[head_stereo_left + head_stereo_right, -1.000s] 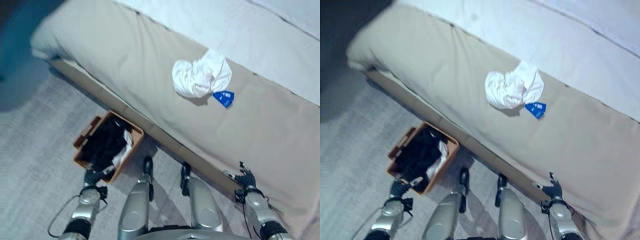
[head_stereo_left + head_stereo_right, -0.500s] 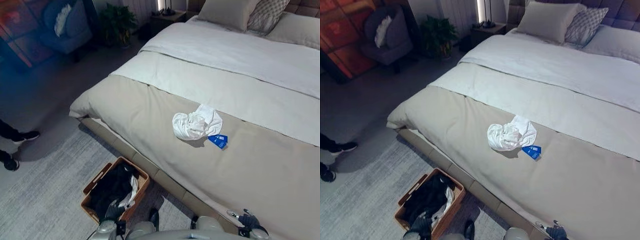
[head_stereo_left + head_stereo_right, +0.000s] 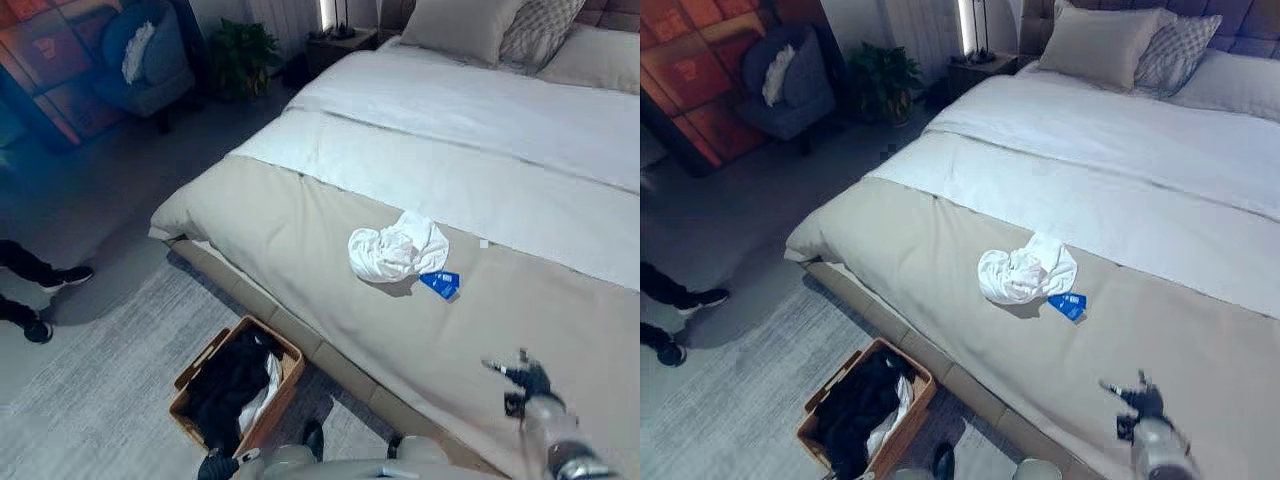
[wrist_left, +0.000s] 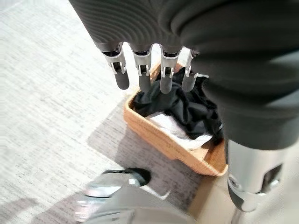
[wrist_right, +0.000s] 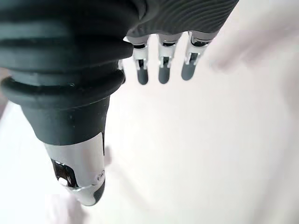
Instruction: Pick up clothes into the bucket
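A crumpled white garment [image 3: 398,250] lies on the beige bed cover [image 3: 300,240], with a blue tag [image 3: 440,283] beside it. On the floor by the bed stands a woven brown basket [image 3: 205,360] holding dark clothes [image 3: 232,380] and a bit of white cloth. My right hand [image 3: 525,378] is raised over the bed, nearer me than the garment, open and empty, its fingers [image 5: 161,70] straight. My left hand [image 4: 122,74] hangs open above the basket [image 4: 163,144], holding nothing.
A person's legs and shoes [image 3: 35,275] stand on the floor at the far left. Pillows [image 3: 460,25] lie at the bed's head. An armchair [image 3: 145,60] and a plant [image 3: 240,50] stand at the back. A grey rug [image 3: 110,370] lies around the basket.
The camera has tilted up from the floor, shifting the whole picture. My right hand has risen from the bed's edge to over the cover. The left hand now appears at the bottom edge.
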Available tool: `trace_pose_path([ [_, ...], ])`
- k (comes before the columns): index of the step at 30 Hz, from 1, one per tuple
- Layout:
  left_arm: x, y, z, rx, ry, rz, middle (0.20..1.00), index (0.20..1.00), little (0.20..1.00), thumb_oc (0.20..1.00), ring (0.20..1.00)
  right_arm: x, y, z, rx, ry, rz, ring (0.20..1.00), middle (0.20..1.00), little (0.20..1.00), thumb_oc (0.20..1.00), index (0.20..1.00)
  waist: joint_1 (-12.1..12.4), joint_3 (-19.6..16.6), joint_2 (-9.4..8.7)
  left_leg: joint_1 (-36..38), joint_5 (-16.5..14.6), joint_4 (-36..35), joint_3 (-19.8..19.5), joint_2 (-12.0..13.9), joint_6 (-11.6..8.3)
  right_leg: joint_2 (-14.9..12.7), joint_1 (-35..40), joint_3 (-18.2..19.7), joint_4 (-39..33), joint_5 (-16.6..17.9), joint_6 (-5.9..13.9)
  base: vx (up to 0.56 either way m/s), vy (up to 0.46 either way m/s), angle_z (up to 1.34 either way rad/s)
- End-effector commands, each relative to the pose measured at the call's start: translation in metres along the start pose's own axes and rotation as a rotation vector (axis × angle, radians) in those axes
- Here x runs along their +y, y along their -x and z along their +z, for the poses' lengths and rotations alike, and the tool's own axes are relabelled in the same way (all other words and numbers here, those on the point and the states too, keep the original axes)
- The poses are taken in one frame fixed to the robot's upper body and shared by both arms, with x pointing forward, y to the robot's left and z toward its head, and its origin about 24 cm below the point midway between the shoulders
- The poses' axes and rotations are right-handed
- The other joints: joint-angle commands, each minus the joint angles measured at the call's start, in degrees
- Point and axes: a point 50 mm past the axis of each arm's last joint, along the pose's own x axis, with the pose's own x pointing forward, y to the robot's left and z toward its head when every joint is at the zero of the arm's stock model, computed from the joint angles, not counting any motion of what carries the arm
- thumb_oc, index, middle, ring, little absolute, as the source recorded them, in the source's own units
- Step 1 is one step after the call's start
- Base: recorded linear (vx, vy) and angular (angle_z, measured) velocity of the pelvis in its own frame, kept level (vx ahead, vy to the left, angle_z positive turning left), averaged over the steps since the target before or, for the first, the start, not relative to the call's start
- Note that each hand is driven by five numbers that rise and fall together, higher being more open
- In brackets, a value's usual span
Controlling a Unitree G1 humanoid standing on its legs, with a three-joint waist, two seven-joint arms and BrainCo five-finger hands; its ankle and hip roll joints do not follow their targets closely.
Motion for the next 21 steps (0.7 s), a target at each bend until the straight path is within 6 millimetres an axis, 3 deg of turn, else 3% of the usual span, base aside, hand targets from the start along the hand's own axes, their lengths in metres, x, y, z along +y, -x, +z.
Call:
trace_pose_path([
  [1,0.016,-0.006,0.037,-0.153,-0.013,0.066,1.000,1.000,1.000,1.000,1.000,-0.026,-0.020,0.081,-0.240,0.063,-0.168,1.000,1.000,1.000,1.000,1.000,1.7,4.9,-2.82,-0.1,-5.1,3.7,-1.1,-2.4,1.79,-2.1,2.6,-0.1,-7.7,6.6,3.38,-0.13,0.071,0.20],
  [5,0.004,-0.004,0.064,-0.274,-0.039,0.037,1.000,1.000,1.000,1.000,1.000,-0.049,-0.026,0.156,-0.391,0.131,-0.322,1.000,1.000,1.000,1.000,1.000,4.1,8.3,-1.10,-4.6,-4.0,4.5,-2.5,-3.7,2.38,-4.4,-2.5,-0.4,-3.6,6.3,3.51,-0.10,0.096,0.09],
  [6,0.003,-0.004,0.064,-0.275,-0.039,0.037,1.000,1.000,1.000,1.000,1.000,-0.049,-0.026,0.157,-0.392,0.131,-0.323,1.000,1.000,1.000,1.000,1.000,4.1,8.1,-1.06,-4.9,-3.8,4.4,-2.6,-3.7,2.41,-4.4,-2.7,-0.5,-3.8,6.6,3.53,-0.07,0.065,0.26],
  [8,0.000,-0.003,0.079,-0.340,-0.073,0.019,1.000,1.000,1.000,1.000,1.000,-0.066,-0.025,0.183,-0.437,0.102,-0.388,1.000,1.000,1.000,1.000,1.000,4.9,9.9,-0.33,-6.8,-4.1,5.9,-2.9,-4.7,2.74,-5.7,-4.8,-0.3,-1.1,5.9,3.64,-0.06,0.100,0.35],
  [10,0.000,0.000,0.093,-0.408,-0.121,0.011,1.000,1.000,1.000,1.000,1.000,-0.090,-0.021,0.213,-0.490,0.077,-0.458,1.000,1.000,1.000,1.000,1.000,6.0,11.8,0.38,-9.6,-4.4,8.3,-3.3,-5.9,3.17,-7.3,-7.1,0.1,1.8,5.4,3.44,-0.07,0.118,0.23],
  [11,-0.001,0.001,0.098,-0.432,-0.149,0.004,1.000,1.000,1.000,1.000,1.000,-0.100,-0.020,0.217,-0.488,0.079,-0.488,1.000,1.000,1.000,1.000,1.000,6.6,12.6,0.76,-10.8,-4.5,9.5,-3.8,-6.6,3.35,-8.4,-8.2,-0.2,3.3,5.0,3.32,-0.02,0.081,0.28],
  [12,-0.002,0.002,0.106,-0.462,-0.153,0.000,1.000,1.000,1.000,1.000,1.000,-0.117,-0.017,0.230,-0.491,0.072,-0.535,1.000,1.000,1.000,1.000,1.000,7.5,14.0,1.12,-12.8,-6.3,11.7,-4.3,-7.7,3.47,-9.8,-10.2,0.2,7.1,2.6,3.36,0.01,0.042,0.32],
  [17,-0.003,0.003,0.121,-0.509,-0.126,0.010,1.000,1.000,1.000,1.000,1.000,-0.143,-0.013,0.241,-0.465,0.092,-0.609,1.000,1.000,1.000,1.000,1.000,9.3,17.0,1.77,-18.0,-7.0,16.1,-4.7,-9.6,3.99,-12.1,-14.5,0.1,12.0,1.5,3.24,-0.04,0.050,0.36],
  [19,0.001,0.003,0.125,-0.515,-0.103,0.023,1.000,1.000,1.000,1.000,1.000,-0.167,-0.012,0.236,-0.342,0.118,-0.644,1.000,1.000,1.000,1.000,1.000,10.5,17.9,1.98,-21.9,-7.5,18.5,-5.3,-10.3,4.27,-12.8,-17.5,0.1,14.1,1.0,3.00,-0.04,0.010,0.16],
  [21,0.001,0.003,0.125,-0.516,-0.101,0.023,1.000,1.000,1.000,1.000,1.000,-0.168,-0.012,0.237,-0.344,0.118,-0.645,1.000,1.000,1.000,1.000,1.000,10.4,17.9,1.98,-22.1,-7.5,18.6,-5.2,-10.4,4.27,-12.8,-17.6,0.2,14.2,0.9,2.99,-0.01,-0.009,0.20],
])
